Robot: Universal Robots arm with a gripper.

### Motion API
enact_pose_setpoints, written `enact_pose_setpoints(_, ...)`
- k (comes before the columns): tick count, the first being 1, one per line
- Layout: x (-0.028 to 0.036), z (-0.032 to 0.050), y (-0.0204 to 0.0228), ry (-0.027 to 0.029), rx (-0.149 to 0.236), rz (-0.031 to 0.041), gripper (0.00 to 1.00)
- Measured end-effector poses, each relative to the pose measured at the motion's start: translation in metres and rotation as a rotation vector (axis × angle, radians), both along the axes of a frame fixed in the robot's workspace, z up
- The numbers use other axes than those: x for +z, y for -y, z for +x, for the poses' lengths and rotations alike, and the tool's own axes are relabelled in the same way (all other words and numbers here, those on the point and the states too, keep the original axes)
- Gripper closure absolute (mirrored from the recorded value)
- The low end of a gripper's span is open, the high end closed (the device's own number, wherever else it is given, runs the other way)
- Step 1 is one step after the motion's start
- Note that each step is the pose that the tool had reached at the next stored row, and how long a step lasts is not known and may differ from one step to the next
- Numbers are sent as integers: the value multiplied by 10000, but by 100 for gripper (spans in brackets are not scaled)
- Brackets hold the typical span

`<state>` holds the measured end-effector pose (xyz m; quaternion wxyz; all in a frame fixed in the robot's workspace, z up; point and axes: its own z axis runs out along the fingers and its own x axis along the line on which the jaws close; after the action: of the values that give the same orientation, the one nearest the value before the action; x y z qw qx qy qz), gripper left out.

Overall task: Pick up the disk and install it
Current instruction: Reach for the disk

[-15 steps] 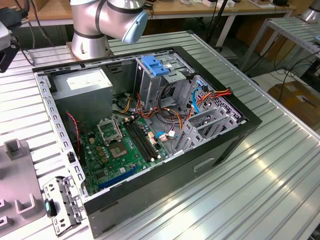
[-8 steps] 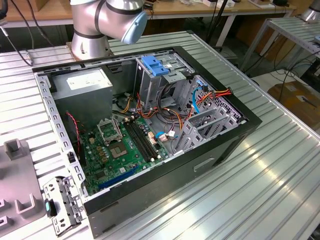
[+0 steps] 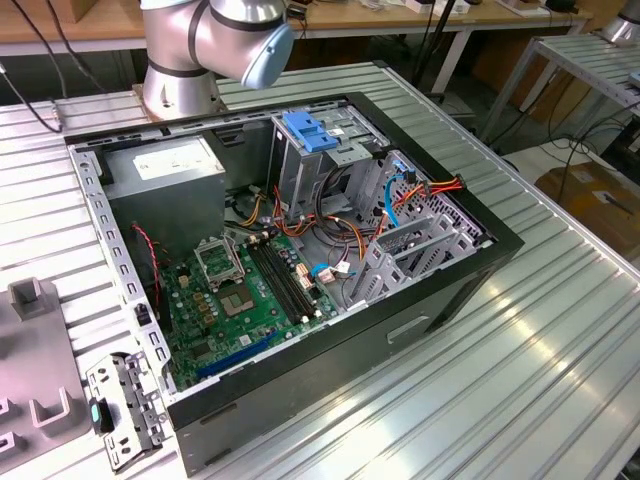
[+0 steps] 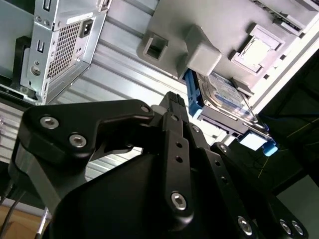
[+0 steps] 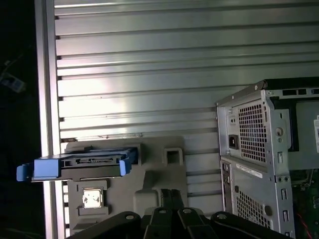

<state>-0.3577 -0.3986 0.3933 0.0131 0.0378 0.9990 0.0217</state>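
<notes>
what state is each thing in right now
disk: standing on edge in the grey holder, not gripped
gripper: fingers shut, holding nothing, apart from the disk
computer case: lying on its side, side panel off, inside exposed

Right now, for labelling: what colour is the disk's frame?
Blue; the disk shows best in the first wrist view.

Bright, even light in the exterior view; glare streaks the ribbed worktop (image 3: 540,340) around four o'clock; both wrist views are dimmer.
</notes>
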Motion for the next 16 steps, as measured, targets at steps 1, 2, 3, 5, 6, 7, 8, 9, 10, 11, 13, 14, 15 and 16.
enact_pose_setpoints(1,0,-39,-5,0,0,0,89)
enact_pose_setpoints(2,0,-116,-26,-1,-3,-1,89)
enact_pose_setpoints(3,-2,-158,-48,0,-1,-1,89)
enact_pose_setpoints(5,-6,-234,-78,1,0,0,89)
enact_pose_setpoints(6,-7,-276,-88,-1,-2,-1,89)
enact_pose_setpoints(7,-9,-316,-93,-1,-3,-1,89)
enact_pose_setpoints(8,-11,-362,-99,-2,-2,-2,89)
enact_pose_setpoints(9,-13,-401,-103,-1,-2,-1,89)
enact_pose_setpoints(10,-18,-455,-107,1,-1,0,89)
enact_pose_setpoints(11,-20,-493,-109,0,-1,-1,89)
enact_pose_setpoints(13,-23,-568,-112,-4,-4,-2,89)
enact_pose_setpoints(14,-26,-626,-112,-5,-4,-1,89)
enact_pose_setpoints(15,-30,-683,-112,-6,-4,-1,89)
enact_pose_setpoints(16,-31,-724,-112,-10,-4,-2,89)
